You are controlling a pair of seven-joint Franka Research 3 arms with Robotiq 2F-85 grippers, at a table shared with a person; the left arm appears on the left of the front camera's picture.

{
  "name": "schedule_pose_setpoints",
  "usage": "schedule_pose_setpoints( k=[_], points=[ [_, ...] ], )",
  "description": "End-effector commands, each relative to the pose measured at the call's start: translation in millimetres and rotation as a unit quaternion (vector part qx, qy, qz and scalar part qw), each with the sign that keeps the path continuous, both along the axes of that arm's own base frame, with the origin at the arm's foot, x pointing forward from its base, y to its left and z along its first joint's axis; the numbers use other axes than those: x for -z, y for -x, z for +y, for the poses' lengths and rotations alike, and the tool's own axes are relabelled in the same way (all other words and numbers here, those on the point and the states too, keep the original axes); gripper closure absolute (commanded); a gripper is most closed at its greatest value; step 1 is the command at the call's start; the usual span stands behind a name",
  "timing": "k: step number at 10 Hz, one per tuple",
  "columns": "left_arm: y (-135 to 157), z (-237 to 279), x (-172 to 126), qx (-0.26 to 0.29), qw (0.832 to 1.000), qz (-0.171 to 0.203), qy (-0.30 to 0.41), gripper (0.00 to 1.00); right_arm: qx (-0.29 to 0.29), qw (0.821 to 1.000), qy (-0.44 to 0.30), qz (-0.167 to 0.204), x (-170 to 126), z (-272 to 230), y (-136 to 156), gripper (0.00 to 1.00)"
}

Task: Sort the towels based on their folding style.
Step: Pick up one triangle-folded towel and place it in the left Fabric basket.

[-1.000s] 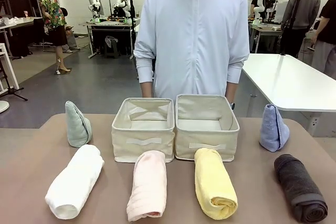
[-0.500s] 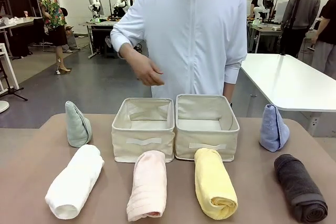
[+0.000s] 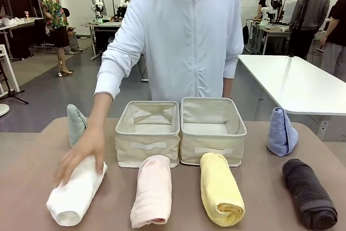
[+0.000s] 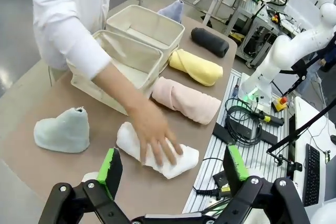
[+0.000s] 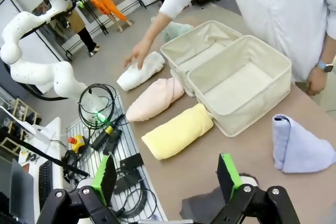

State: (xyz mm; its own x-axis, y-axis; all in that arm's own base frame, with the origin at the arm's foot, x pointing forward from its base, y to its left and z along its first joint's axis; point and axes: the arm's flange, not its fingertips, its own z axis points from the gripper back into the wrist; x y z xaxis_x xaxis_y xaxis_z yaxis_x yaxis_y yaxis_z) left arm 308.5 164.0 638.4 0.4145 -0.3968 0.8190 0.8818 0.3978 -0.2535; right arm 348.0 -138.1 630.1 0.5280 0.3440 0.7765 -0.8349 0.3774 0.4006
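We hold our left fingers and right fingers spread wide, pinching nothing, above the tabletop. The person's hand lies on the white towel at the row's left end. Beside it lie the pink towel, yellow towel and dark grey towel, before two beige bins. The green cone and blue cone flank the bins.

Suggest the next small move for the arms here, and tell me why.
Probably lower the right gripper toward the dark grey towel: its jaws stand open and empty, that roll lies on its side, and the person's hand rests on the white towel, best left alone for now.
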Motion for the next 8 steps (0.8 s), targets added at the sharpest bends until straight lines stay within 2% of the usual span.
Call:
schedule_pose_setpoints(
  k=[1, 8],
  points=[
    [-1.7, 0.3, -2.4, 0.007, 1.0, -0.011, 0.002, 0.0, -0.006, 1.0, -0.01, -0.006, -3.0, 1.8, -1.9, 0.0],
    [-1.7, 0.3, -2.4, 0.007, 1.0, -0.011, 0.002, 0.0, -0.006, 1.0, -0.01, -0.006, -3.0, 1.8, -1.9, 0.0]
  ],
)
